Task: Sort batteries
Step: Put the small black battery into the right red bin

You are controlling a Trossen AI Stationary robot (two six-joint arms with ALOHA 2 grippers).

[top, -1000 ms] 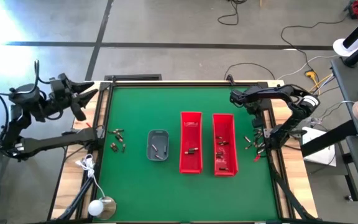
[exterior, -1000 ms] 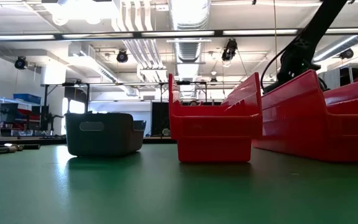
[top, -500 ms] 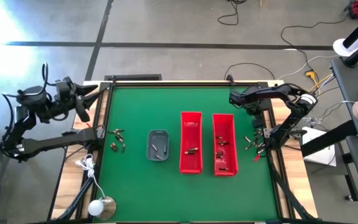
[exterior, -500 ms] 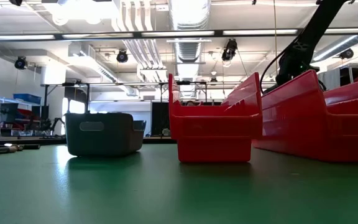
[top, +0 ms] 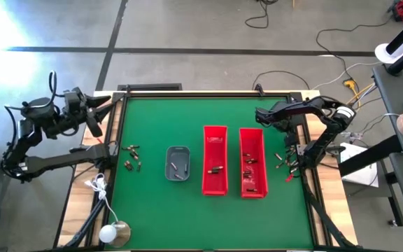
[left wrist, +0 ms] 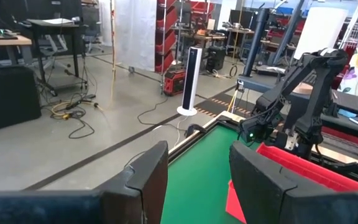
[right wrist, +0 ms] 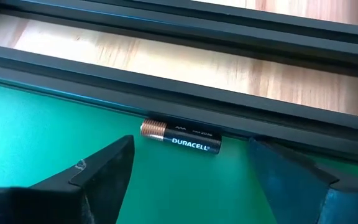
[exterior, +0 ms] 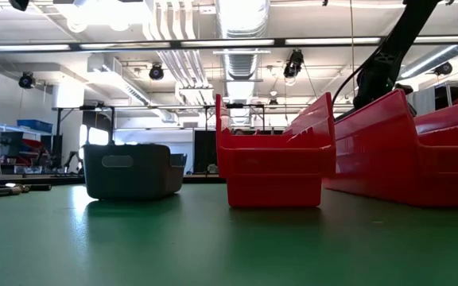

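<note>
Along the table's right edge, we are hovering the right gripper [right wrist: 188,171], fingers spread, over one battery [right wrist: 181,137], while loose batteries [top: 133,156] are waiting and the left gripper [left wrist: 197,168] is idling open.

My right gripper [top: 261,115] hangs low over the far right of the surface, fingers spread wide with nothing between them. My left gripper [top: 98,112] waits raised off the far left edge, fingers [left wrist: 145,180] parted and empty.

text: "DURACELL" | on: battery [right wrist: 181,137] lying against the table's dark edge rail | other text: none legible
</note>
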